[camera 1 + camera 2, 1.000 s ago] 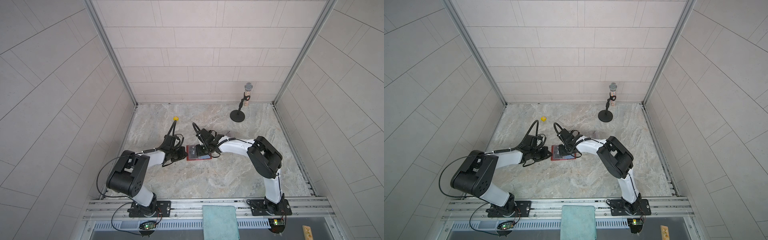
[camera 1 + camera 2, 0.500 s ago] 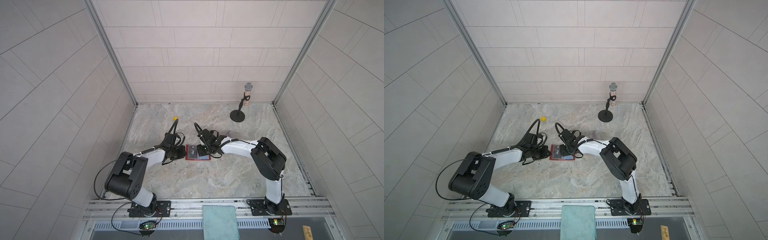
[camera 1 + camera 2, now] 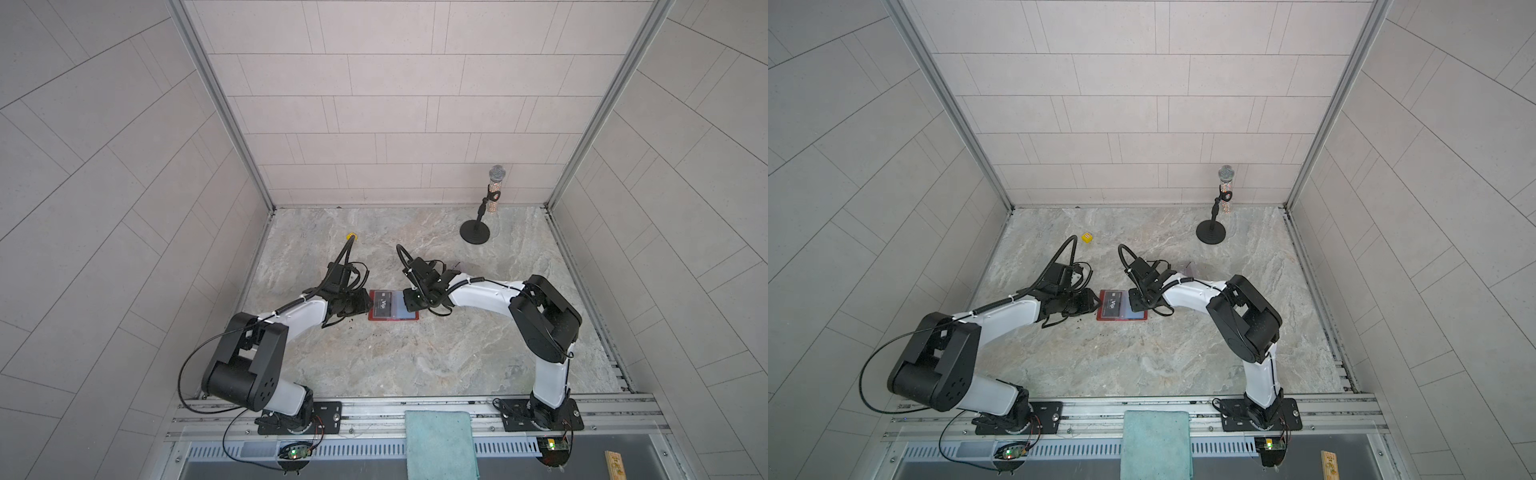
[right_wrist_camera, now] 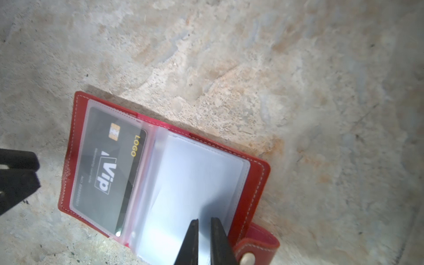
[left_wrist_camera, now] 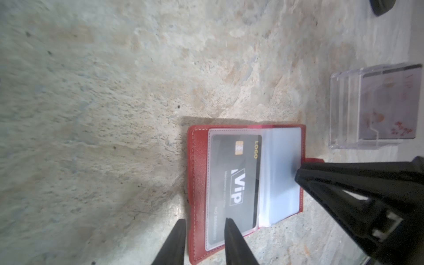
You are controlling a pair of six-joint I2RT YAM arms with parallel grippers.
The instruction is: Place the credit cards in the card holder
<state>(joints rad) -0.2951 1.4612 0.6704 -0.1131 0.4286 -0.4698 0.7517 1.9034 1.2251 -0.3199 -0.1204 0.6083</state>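
Card holder (image 5: 197,183): red leather-look book-style wallet, open flat between left gripper (image 5: 204,220) and right gripper (image 4: 205,220)
Credit card (image 5: 236,181): black plastic "Vip" rectangle, sleeved, just ahead of left gripper
Left gripper: narrowly parted, straddling wallet's edge, gripping nothing
Right gripper: slit-wide, tips over clear plastic sleeves (image 4: 195,179)

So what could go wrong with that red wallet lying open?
The left gripper, jaws parted, straddles the red leather-look wallet at its edge, so retreating might drag it. The right gripper seems to rest on loose clear plastic sleeves, which may snag or flip over the black VIP card once released.
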